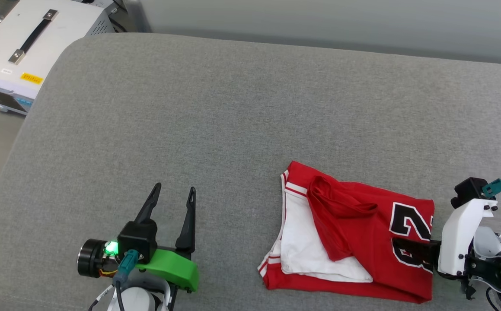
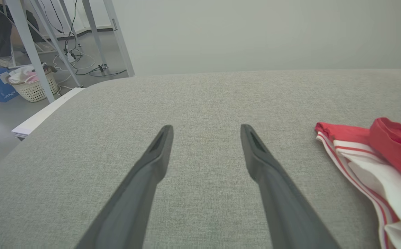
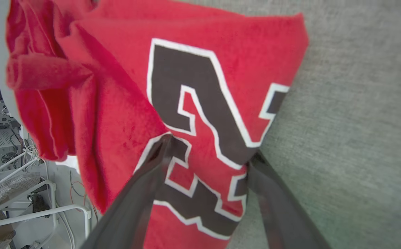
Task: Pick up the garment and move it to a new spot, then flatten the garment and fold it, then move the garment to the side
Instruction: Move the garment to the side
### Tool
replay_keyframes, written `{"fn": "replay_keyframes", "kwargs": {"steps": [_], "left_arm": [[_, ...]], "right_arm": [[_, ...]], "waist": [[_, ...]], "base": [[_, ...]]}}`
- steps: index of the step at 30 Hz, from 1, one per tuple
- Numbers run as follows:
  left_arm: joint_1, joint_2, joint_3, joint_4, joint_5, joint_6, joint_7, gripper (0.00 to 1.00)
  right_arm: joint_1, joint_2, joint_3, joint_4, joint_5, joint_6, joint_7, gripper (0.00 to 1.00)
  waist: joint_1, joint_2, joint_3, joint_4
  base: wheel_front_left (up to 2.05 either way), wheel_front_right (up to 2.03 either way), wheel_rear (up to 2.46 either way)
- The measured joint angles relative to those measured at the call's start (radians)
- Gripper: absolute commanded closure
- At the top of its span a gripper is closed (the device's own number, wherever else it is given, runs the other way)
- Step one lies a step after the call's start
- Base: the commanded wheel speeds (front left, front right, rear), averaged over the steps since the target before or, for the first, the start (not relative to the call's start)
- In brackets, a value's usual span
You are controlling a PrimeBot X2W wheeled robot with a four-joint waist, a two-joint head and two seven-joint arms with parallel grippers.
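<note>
The garment [image 1: 362, 242] lies folded on the grey padded surface [image 1: 233, 108] at the lower right. It is red with a white sleeve part on its left side and black, white-outlined numerals near its right edge. My right gripper [image 1: 406, 248] reaches in from the right, low over the numerals. Seen from the right wrist, the gripper [image 3: 210, 148] stands open, its fingers spread over the garment [image 3: 117, 86], one at the cloth's edge. My left gripper [image 1: 174, 188] rests open over bare surface, well left of the garment. From the left wrist, the gripper [image 2: 206, 128] is empty and the garment [image 2: 394, 145] lies to its right.
A white box with a black handle [image 1: 30, 43] stands beyond the surface's far left corner. The surface's rounded left edge drops to the floor. A pale wall runs behind. A woven basket [image 2: 34, 86] and metal frame legs stand on the floor at the far left.
</note>
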Motion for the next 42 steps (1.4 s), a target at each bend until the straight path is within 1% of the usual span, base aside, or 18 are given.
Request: {"fn": "replay_keyframes", "kwargs": {"steps": [4, 5, 6, 7, 12, 17, 22, 28, 33, 37, 42], "left_arm": [[-0.002, -0.001, -0.001, 0.003, 0.0, 0.0, 0.0, 0.0], [-0.002, -0.001, 0.0, 0.003, 0.0, 0.0, 0.0, 0.0], [-0.002, -0.001, 0.002, 0.004, 0.0, 0.0, 0.0, 0.0], [-0.002, -0.002, 0.003, 0.004, 0.0, 0.0, 0.0, 0.0], [-0.002, -0.003, 0.006, 0.009, 0.0, 0.0, 0.0, 0.0], [0.004, -0.003, 0.014, 0.008, 0.0, 0.0, 0.0, 0.0], [0.025, -0.003, 0.029, 0.001, 0.0, 0.004, 0.0, 0.0], [0.027, -0.001, 0.043, -0.021, 0.0, 0.007, 0.0, 0.0], [0.021, 0.003, 0.048, -0.046, 0.002, 0.007, 0.0, 0.0], [-0.006, 0.015, 0.05, -0.069, 0.011, 0.007, 0.0, 0.0], [-0.067, 0.029, 0.053, -0.114, 0.019, 0.006, 0.0, 0.0]], "right_arm": [[0.0, -0.006, 0.037, 0.007, 0.006, 0.0, -0.037, 0.0], [0.0, -0.008, 0.044, 0.007, 0.011, 0.0, -0.049, 0.6], [0.0, -0.01, 0.054, 0.003, 0.014, 0.0, -0.066, 0.89], [0.0, -0.017, 0.063, -0.002, 0.015, 0.0, -0.086, 1.0], [-0.008, -0.048, 0.121, -0.046, 0.015, 0.0, -0.179, 1.0], [-0.07, -0.122, 0.168, -0.132, 0.0, 0.0, -0.254, 1.0], [-0.106, -0.206, 0.203, -0.207, -0.018, 0.0, -0.269, 1.0], [-0.134, -0.263, 0.197, -0.242, -0.02, 0.0, -0.261, 1.0], [-0.16, -0.305, 0.175, -0.225, -0.025, 0.0, -0.251, 1.0], [-0.205, -0.339, 0.14, -0.169, -0.038, 0.0, -0.253, 1.0], [-0.275, -0.426, 0.091, -0.057, -0.08, 0.0, -0.266, 1.0]], "waist": [[0.0, 0.0, 0.009, 0.017], [0.0, 0.0, 0.008, 0.018], [0.0, 0.0, 0.007, 0.018], [0.0, 0.0, 0.005, 0.016], [0.0, 0.0, -0.011, 0.003], [0.0, 0.0, -0.031, -0.031], [0.0, 0.0, -0.047, -0.086], [0.0, 0.0, -0.047, -0.172], [0.0, 0.0001, -0.026, -0.239], [0.0, 0.0, 0.019, -0.273], [0.0, 0.0001, 0.098, -0.297]], "base": [[0.0, 0.0, 0.0], [0.0, 0.0, 0.0], [0.0, 0.0, 0.0], [0.0, 0.0, 0.0], [0.0, 0.0, 0.0], [0.0, 0.0, 0.0], [0.0, 0.0, 0.0], [0.0, 0.0, 0.0], [0.0, 0.0, 0.0], [0.0, 0.0, 0.0], [0.0, 0.0, 0.0]]}}
